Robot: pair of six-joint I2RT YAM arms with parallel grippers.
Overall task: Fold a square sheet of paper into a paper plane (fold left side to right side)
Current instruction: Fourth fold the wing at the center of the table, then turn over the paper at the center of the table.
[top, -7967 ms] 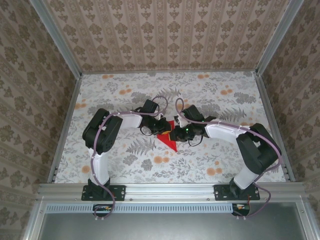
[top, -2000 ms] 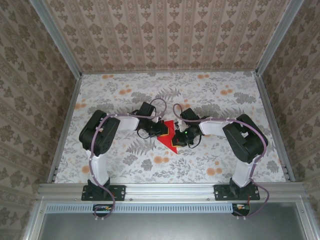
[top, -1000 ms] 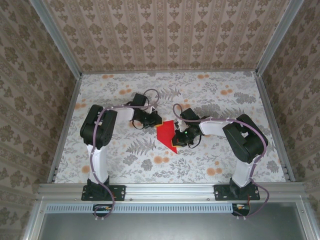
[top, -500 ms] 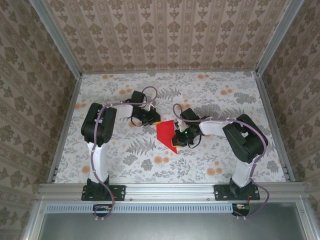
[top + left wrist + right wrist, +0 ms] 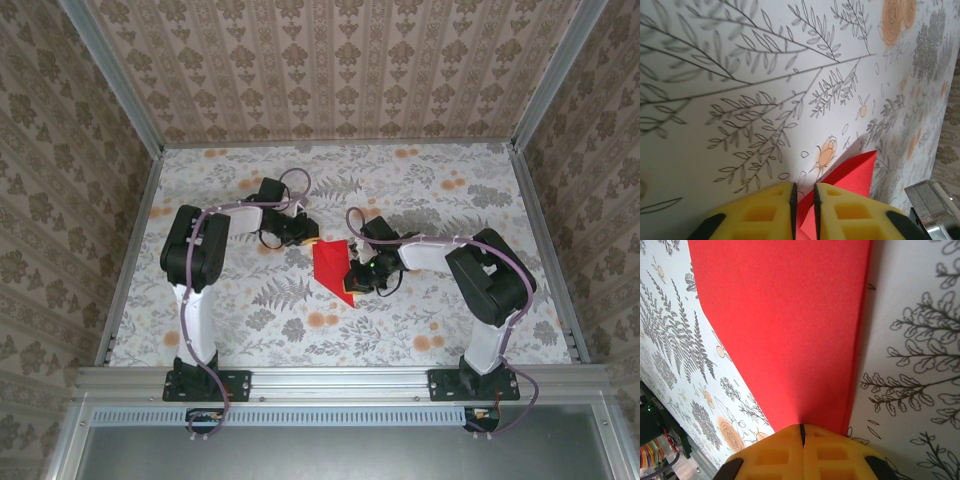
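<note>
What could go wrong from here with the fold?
1. The right gripper is shut at the edge of the red paper. Whether it pinches or only presses the sheet is unclear, so a pull from the other arm might slide or pivot it.
2. The left gripper has its jaws a slit apart, and the paper's corner lies off to one side of that gap. Closing here would likely miss or crumple the corner.

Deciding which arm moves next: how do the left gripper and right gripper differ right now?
The left gripper has a slim gap between its fingers; the right gripper is shut. The left sits by a corner of the red sheet; the right's tips rest on it. Both have yellow fingers.
</note>
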